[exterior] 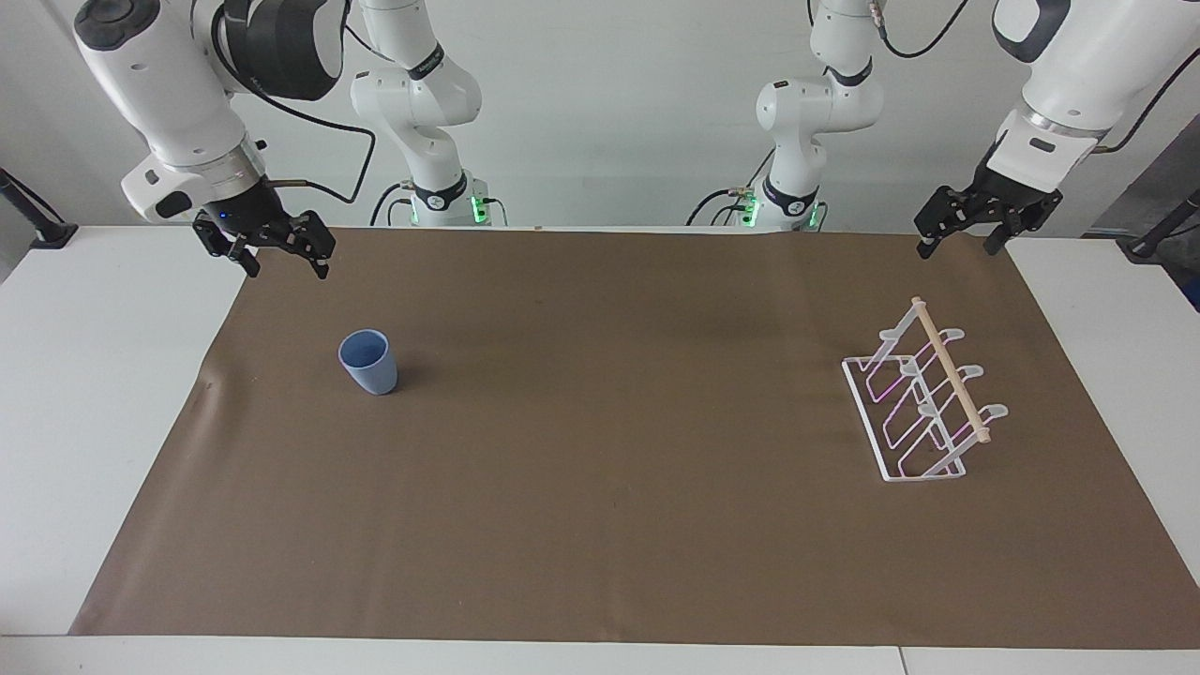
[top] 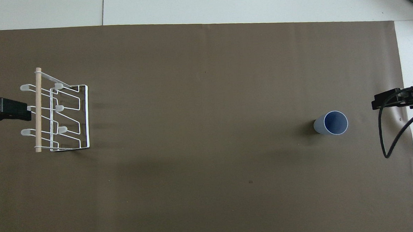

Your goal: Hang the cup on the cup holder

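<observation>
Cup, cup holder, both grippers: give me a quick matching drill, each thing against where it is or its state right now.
Things:
1. cup
2. cup holder
3. right gripper
4. left gripper

States:
A. raised and open, at the cup's end of the table
B. upright on the brown mat, mouth up
C. empty, toward the left arm's end
D. raised and open, at the cup holder's end

Pairs: 1-B, 2-C, 3-A, 4-D

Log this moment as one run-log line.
light-blue handleless cup: upright on brown mat, right arm's end | white wire cup holder: empty, left arm's end | left gripper: open, raised | right gripper: open, raised
</observation>
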